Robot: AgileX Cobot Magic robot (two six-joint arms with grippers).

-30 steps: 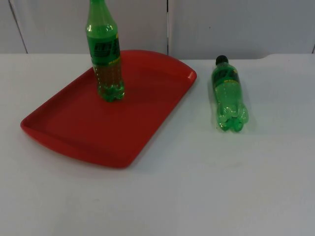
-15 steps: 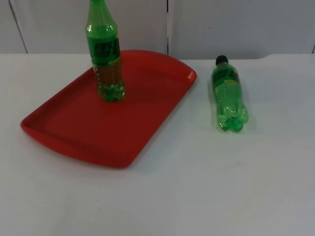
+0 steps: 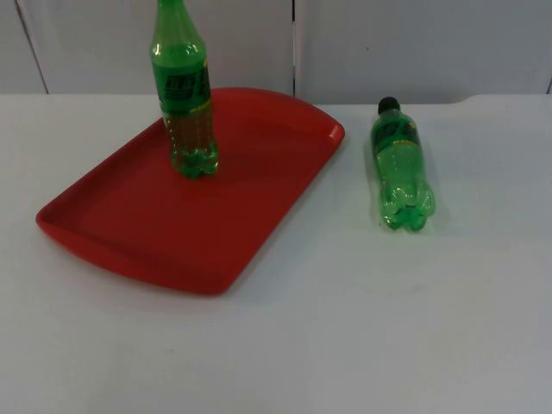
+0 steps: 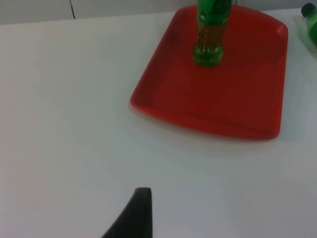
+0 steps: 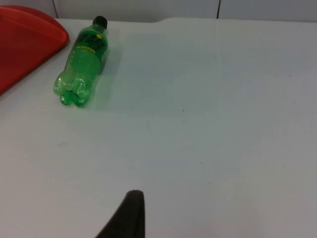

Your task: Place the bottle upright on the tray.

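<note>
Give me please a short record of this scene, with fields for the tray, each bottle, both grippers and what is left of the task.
tray: red tray on the white table, left part
standing bottle: green bottle, upright on the tray, toward its far side
lying bottle: second green bottle, on its side on the table right of the tray, apart from it, black cap toward the wall
left gripper: one fingertip seen, above bare table, waiting
right gripper: one fingertip seen, away from the lying bottle
task left: lying bottle not yet grasped
</note>
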